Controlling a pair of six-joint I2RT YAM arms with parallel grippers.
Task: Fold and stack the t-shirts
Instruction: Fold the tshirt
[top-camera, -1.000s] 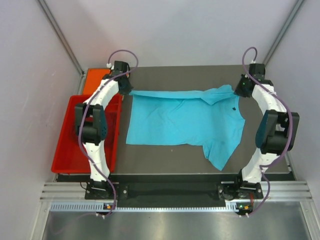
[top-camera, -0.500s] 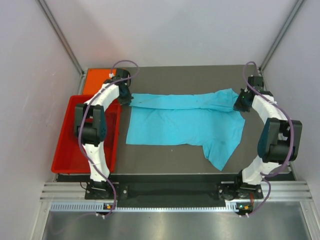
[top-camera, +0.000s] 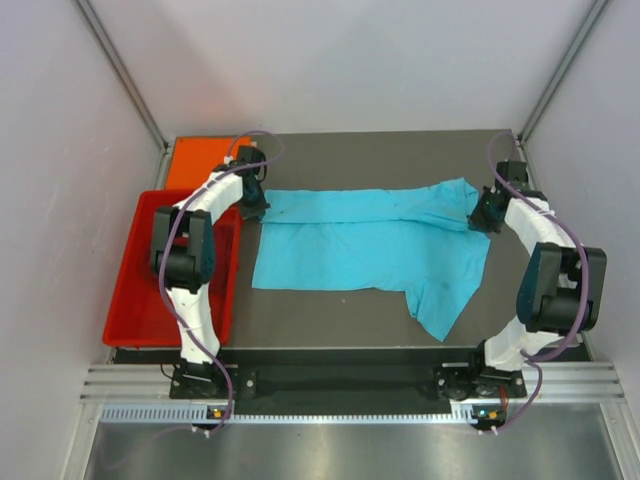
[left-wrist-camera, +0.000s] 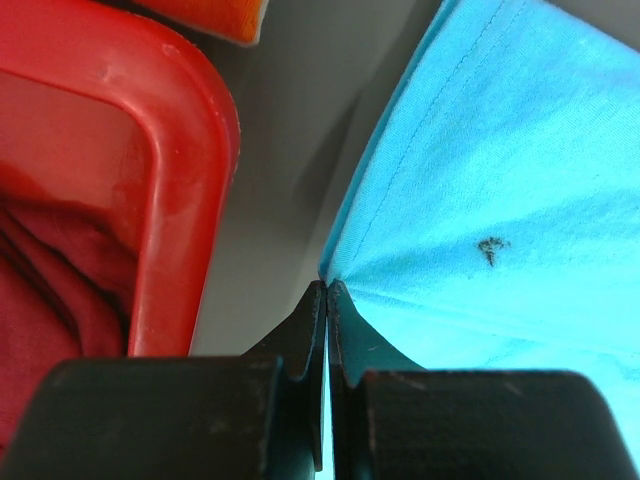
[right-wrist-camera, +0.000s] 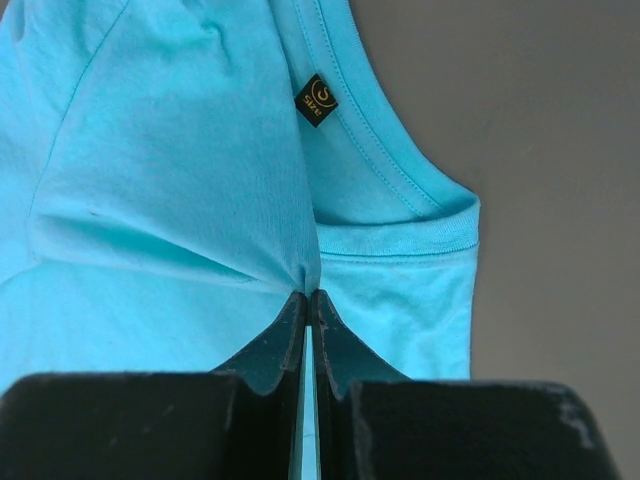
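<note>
One t-shirt (top-camera: 370, 250) lies spread out in the middle of the table (top-camera: 380, 150). Its neck end is on the right and its bottom end is on the left. One sleeve sticks out toward the near edge, on the right side. The far part is folded over on top of the rest. The left gripper (top-camera: 256, 206) sits at the far left corner of this t-shirt and pinches it there. The right gripper (top-camera: 478, 218) pinches the far right corner, just beside the neck. A tray (top-camera: 125, 320) stands to the left of the t-shirt, near it but apart. A second t-shirt (left-wrist-camera: 40, 290) lies inside the tray. A third t-shirt (top-camera: 190, 160) lies behind the tray, at the far left.
</note>
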